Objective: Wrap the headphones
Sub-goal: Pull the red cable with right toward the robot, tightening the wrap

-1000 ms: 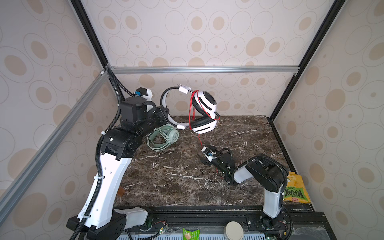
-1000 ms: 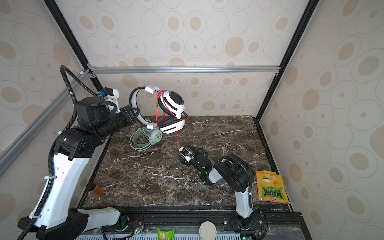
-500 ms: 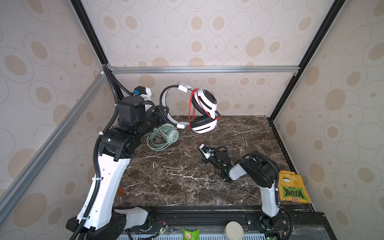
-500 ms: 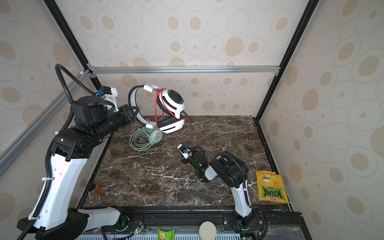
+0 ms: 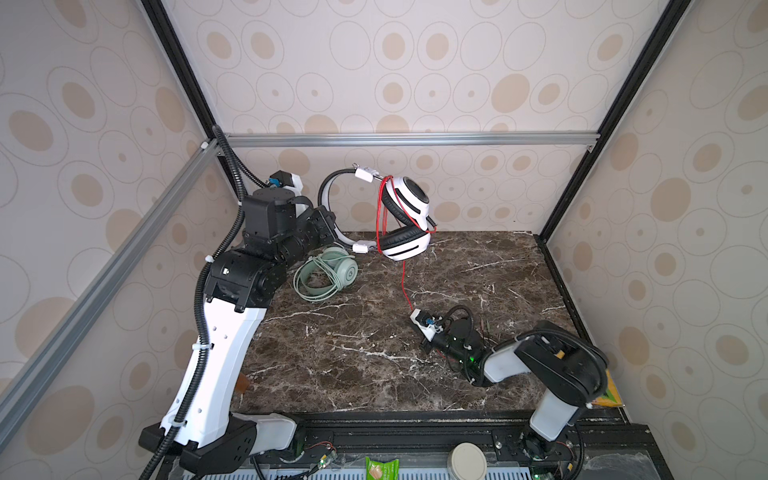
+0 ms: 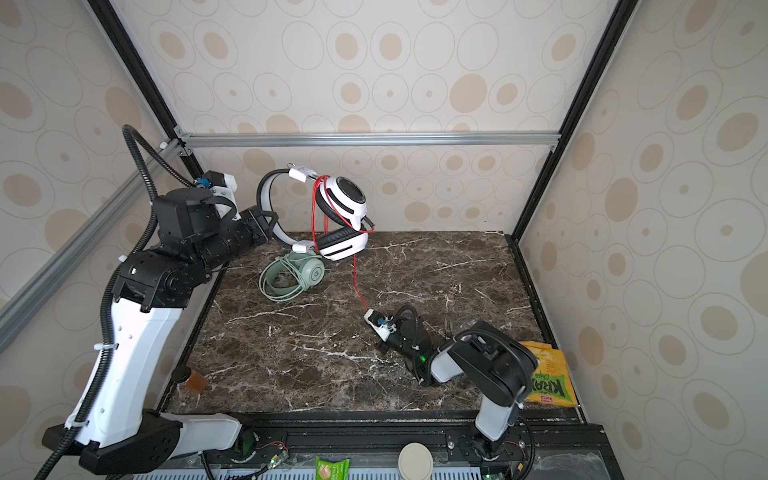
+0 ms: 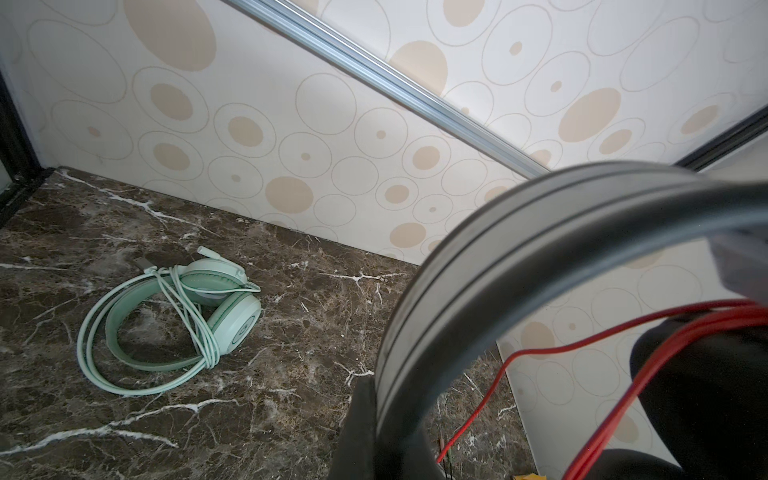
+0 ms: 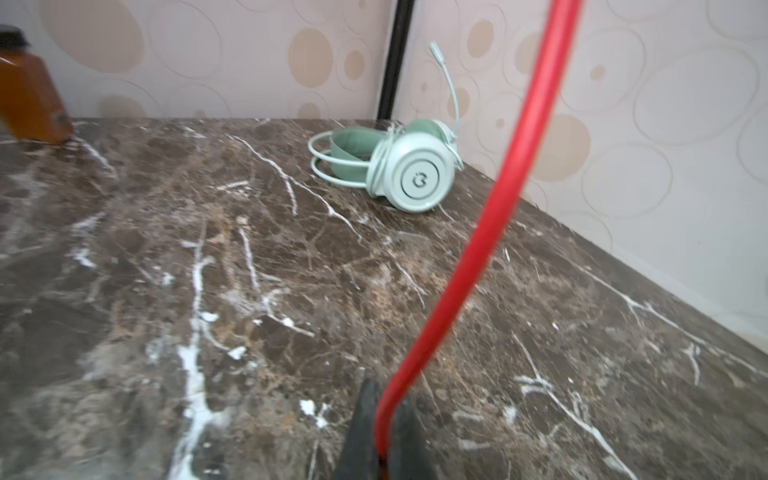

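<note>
Both top views look down from high up at the front and see the whole table [image 5: 374,365]; the left wrist view sits very close to the white headband [image 7: 519,249]; the right wrist view looks low across the table, maybe almost touching the blurry red cable [image 8: 478,257]; all four views share the green headphones [image 6: 307,274].

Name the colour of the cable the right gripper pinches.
Red cable, clearest in the right wrist view.

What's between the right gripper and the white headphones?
Just the red cable, running from the right gripper to the white headphones over bare table, in both top views.
</note>
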Available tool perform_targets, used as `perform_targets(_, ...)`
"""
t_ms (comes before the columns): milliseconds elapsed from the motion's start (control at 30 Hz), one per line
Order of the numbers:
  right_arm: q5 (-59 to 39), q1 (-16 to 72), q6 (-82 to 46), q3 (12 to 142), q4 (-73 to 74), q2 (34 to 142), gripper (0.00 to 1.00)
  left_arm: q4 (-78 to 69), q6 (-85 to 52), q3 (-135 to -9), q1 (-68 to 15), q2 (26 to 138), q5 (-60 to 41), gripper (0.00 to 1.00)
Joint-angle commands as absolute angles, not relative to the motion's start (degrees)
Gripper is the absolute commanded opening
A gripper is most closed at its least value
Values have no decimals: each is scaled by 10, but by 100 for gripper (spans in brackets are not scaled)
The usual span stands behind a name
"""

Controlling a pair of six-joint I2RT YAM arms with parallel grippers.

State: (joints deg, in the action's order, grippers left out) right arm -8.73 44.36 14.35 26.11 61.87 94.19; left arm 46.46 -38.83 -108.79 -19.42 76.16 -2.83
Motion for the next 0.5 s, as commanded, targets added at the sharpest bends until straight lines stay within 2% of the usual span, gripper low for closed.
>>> perform_targets(0, -79, 474, 140, 295, 330, 842, 0, 434, -425, -1117, -185, 772, -18, 0)
perform_targets(67, -66, 496, 146, 300, 246, 799, 0, 428, -434, -1108, -180, 781, -15, 0)
perform_targets(200, -44, 566, 170, 282, 171, 729, 0, 401, -455, -1078, -165, 796, -18, 0)
perform_targets(367, -7, 678, 202, 307, 50, 705, 0, 381, -478, -1070, -144, 828, -31, 0)
perform_targets(467, 51, 746, 217, 329, 4, 706, 0, 378, -484, -1070, -136, 847, -26, 0)
